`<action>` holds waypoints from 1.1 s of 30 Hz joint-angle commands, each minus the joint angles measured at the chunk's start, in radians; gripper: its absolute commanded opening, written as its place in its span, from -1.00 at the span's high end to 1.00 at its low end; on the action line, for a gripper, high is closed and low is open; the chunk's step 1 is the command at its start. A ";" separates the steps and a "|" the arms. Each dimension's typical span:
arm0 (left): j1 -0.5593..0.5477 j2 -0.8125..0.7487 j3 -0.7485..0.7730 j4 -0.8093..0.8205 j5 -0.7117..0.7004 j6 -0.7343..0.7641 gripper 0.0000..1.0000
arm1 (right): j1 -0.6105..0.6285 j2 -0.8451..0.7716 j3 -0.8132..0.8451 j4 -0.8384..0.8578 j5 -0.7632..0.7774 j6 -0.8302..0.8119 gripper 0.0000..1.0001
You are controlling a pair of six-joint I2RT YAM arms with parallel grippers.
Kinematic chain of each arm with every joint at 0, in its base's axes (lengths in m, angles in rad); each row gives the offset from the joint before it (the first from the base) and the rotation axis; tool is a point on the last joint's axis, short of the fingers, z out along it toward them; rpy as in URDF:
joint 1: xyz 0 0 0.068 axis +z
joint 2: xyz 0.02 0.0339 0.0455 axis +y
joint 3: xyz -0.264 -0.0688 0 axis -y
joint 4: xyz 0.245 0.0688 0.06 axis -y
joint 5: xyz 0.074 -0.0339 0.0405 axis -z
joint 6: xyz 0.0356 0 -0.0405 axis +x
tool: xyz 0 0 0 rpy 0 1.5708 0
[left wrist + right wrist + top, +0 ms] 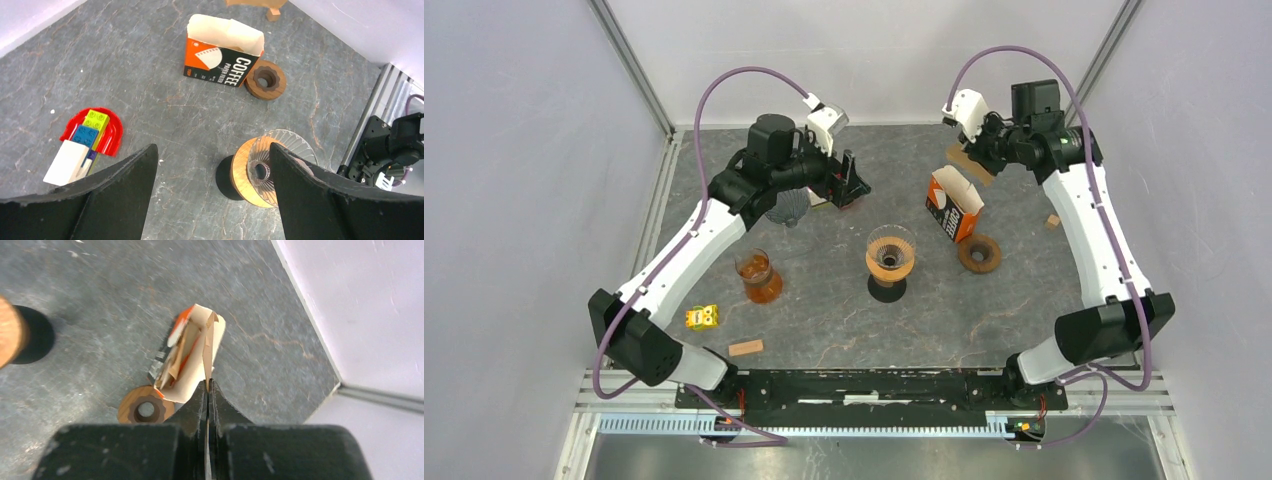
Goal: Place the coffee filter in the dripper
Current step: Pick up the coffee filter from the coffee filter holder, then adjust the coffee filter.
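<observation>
Seen from above, your right gripper (972,152) hangs at the table's far side with a tan coffee filter (969,165) pinched in it, just beyond the opened filter box (952,203) and well apart from the glass dripper (890,250) mid-table. The left wrist view shows your left gripper (212,150) spread wide and empty, apparently waiting beside the dripper. In the right wrist view the jaws press flat together on the filter, a thin, pale-brown sheet seen edge-on.

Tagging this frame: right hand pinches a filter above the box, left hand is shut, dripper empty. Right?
No: the left hand is open, fingers wide apart in the left wrist view. The rest holds: right hand pinches a filter above the box, dripper empty.
</observation>
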 commanded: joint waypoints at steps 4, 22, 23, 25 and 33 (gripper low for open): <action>-0.021 0.033 0.147 -0.064 0.154 0.184 -0.75 | 0.070 -0.081 -0.004 -0.061 -0.316 -0.078 1.00; -0.152 0.081 0.243 -0.240 0.187 0.437 -0.25 | 0.199 -0.189 -0.167 0.167 -0.618 0.106 1.00; -0.154 0.083 0.236 -0.240 0.189 0.438 -0.13 | 0.201 -0.191 -0.172 0.174 -0.624 0.113 1.00; -0.158 0.085 0.221 -0.240 0.206 0.431 0.13 | 0.201 -0.194 -0.178 0.189 -0.633 0.135 1.00; -0.157 0.035 0.205 -0.245 0.233 0.374 0.96 | 0.201 -0.245 -0.223 0.263 -0.627 0.220 0.67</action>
